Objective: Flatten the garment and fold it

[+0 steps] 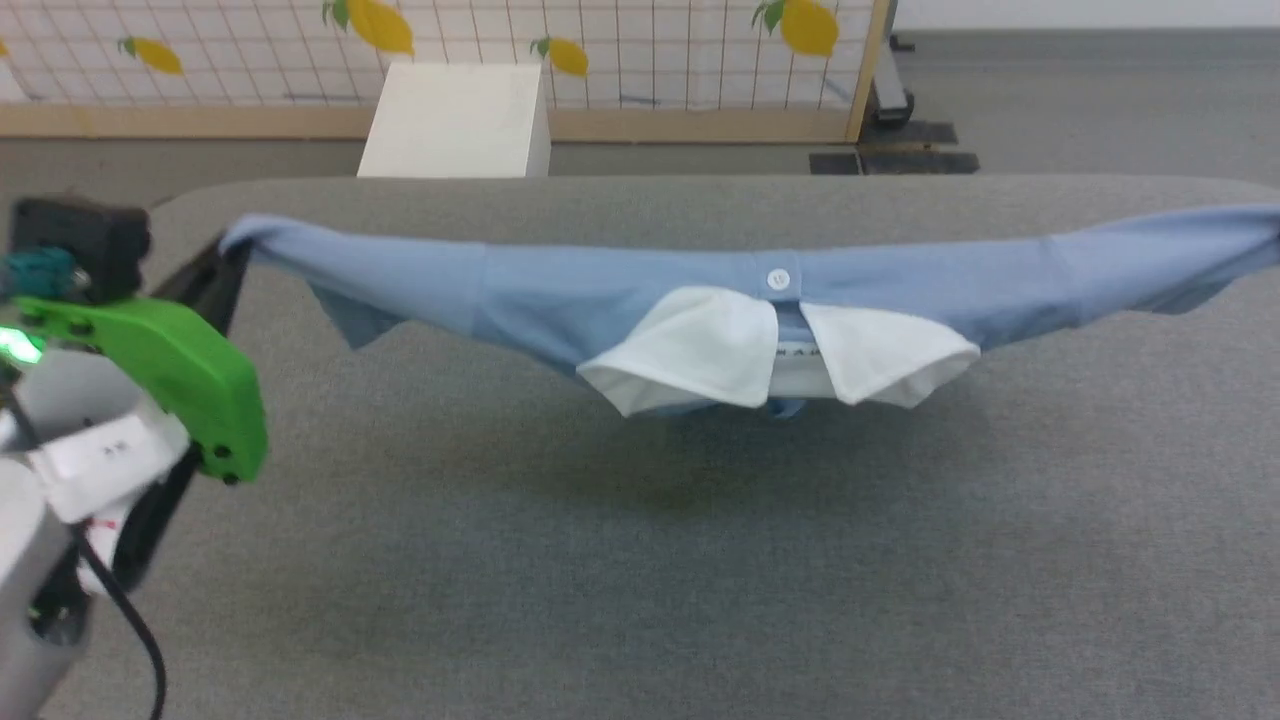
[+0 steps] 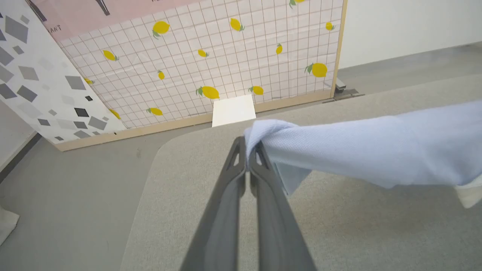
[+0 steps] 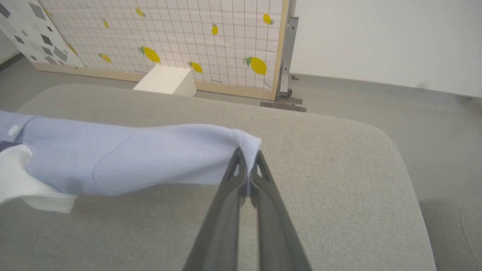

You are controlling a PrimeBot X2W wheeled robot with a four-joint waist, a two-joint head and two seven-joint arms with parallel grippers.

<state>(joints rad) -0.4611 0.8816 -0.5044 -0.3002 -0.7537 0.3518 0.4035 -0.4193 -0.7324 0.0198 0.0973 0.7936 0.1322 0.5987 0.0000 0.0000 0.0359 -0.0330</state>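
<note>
At the centre of each wrist frame, the left jaws and right jaws were closed tight on thin end tips of the garment [image 1: 560, 300], which hung stretched over the surface [image 1: 640, 580] across mid-frame. Such small bites might slip if pulled tighter.

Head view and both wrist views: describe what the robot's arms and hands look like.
The left arm is pale grey, with a bright green cover, a black block above it, a white label and a black cable. The left hand and right hand each have two long, dark grey, tapering fingers with triangular cut-outs near the tips.
</note>
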